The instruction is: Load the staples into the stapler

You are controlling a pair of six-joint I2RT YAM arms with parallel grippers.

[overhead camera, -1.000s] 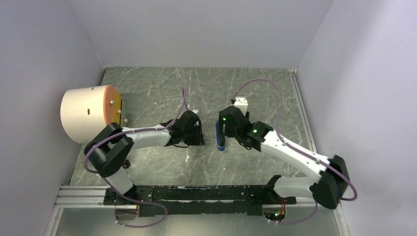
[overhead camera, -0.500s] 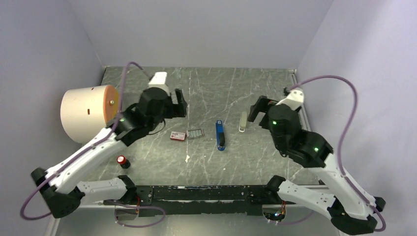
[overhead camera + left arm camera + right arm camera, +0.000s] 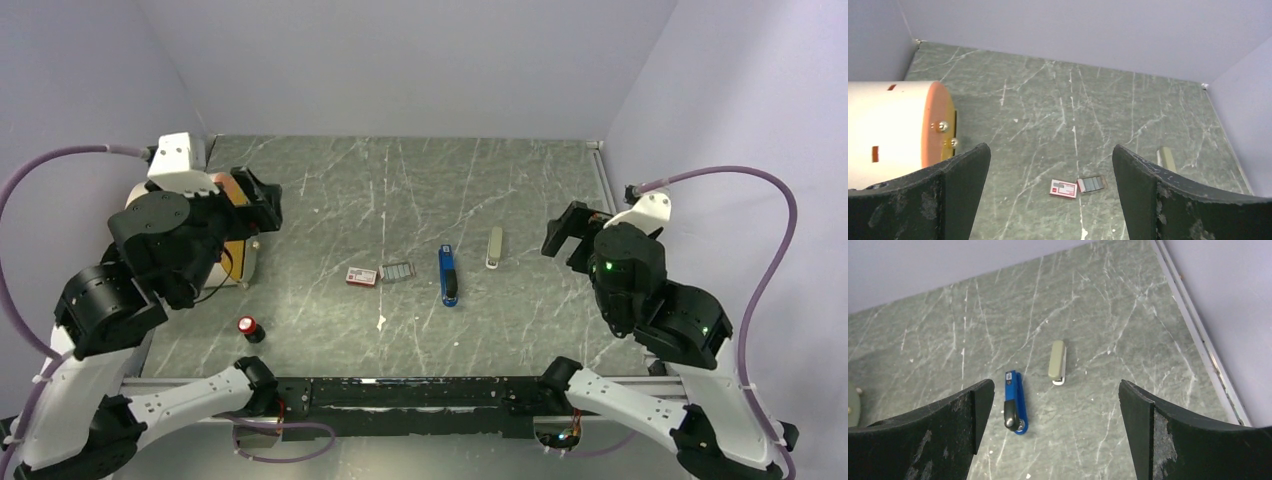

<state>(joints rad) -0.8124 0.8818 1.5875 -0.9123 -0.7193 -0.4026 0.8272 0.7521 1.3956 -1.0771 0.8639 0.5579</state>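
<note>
Two empty tools, left tool and right tool, jaws spread wide.

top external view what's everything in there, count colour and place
stapler: one, blue and black, table centre
staples: one block, grey, left of the stapler
box: one, red with white label, left of the staples
bar: one, beige, right of the stapler
small cylinder: one, red-capped, near left
drum: one, cream with orange end, left edge
table: one, grey-green marbled
left hand: one, black, open, by the drum
right hand: one, black, open, at right
</note>
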